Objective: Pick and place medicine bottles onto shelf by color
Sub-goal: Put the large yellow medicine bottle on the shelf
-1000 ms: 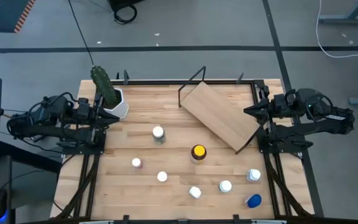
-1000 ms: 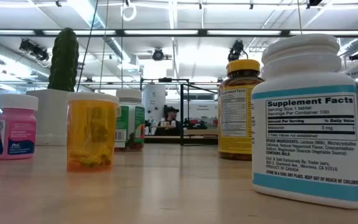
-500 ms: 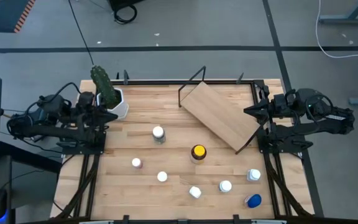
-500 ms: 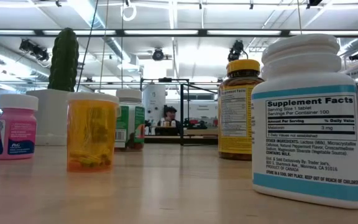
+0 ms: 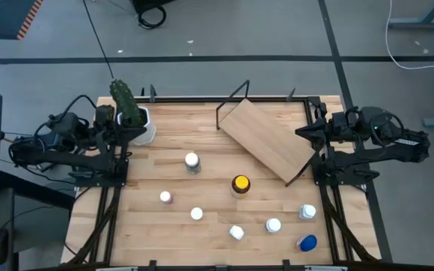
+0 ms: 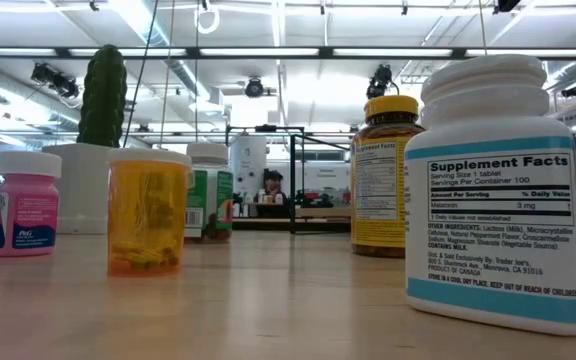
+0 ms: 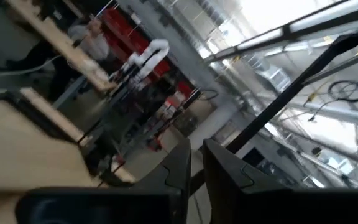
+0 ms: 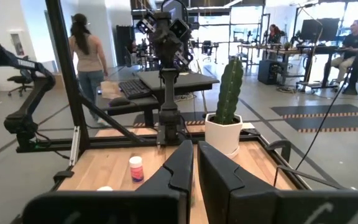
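**Q:** Claw check first: what are your two doing?

**A:** Your left claw (image 7: pixel 196 180) sits at the bench's left edge beside the cactus pot (image 5: pixel 143 128), fingers nearly together with only a slit between them, holding nothing. Over the last second that arm has lifted and swung a little toward the pot, so your reach looks to be just beginning. Your right claw (image 8: pixel 195 171) waits at the right edge, closed and empty, and has not budged.

**Q:** And the bottles?

**A:** All are standing on the bench (image 5: pixel 202 177), none on the shelf (image 5: pixel 266 141) yet, so the sorting is all ahead of you. A white-capped bottle (image 5: pixel 192 160) stands nearest your left arm, the yellow-capped bottle (image 5: pixel 240 184) sits just off the shelf's near edge, the pink bottle (image 5: pixel 165 197) lies further forward, and the blue-capped bottle (image 5: pixel 307 242) is at the front right corner.

**Q:** Surface and room?

**A:** Pale wood planks, level. Beyond it is an open workshop with desks, monitors and several people (image 8: pixel 89 56) well clear of your arms.
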`<state>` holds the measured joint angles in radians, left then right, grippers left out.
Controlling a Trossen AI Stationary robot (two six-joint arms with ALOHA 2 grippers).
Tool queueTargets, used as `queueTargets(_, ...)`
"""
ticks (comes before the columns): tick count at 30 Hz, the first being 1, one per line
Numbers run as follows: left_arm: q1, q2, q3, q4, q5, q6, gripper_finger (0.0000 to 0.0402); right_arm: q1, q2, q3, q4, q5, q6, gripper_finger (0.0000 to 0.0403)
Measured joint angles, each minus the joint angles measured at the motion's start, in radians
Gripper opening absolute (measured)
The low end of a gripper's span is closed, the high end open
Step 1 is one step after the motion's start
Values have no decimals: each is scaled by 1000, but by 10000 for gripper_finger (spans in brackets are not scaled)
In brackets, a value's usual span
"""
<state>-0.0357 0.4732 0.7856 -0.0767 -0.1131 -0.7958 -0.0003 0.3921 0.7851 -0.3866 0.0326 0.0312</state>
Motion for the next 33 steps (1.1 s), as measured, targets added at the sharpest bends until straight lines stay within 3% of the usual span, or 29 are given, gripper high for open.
queueTargets(7,-2,31,12,19,33,5,88,0,0,0,0,0,2,32)
queueTargets(12,-2,68,118,4,89,114,131,0,0,0,-1,0,3,32)
queueTargets(14,-2,105,201,-73,99,177,145,0,0,0,0,0,-31,32)
queueTargets(18,-2,231,406,-340,100,288,154,0,2,0,18,4,-294,32)
queueTargets(21,-2,334,529,-512,98,340,153,-2,9,0,48,21,-391,32)
queueTargets(26,-2,471,635,-693,85,345,144,-1,34,0,115,-17,-348,32)
queueTargets(33,-3,618,646,-867,85,301,153,-1,82,0,184,-30,-247,32)
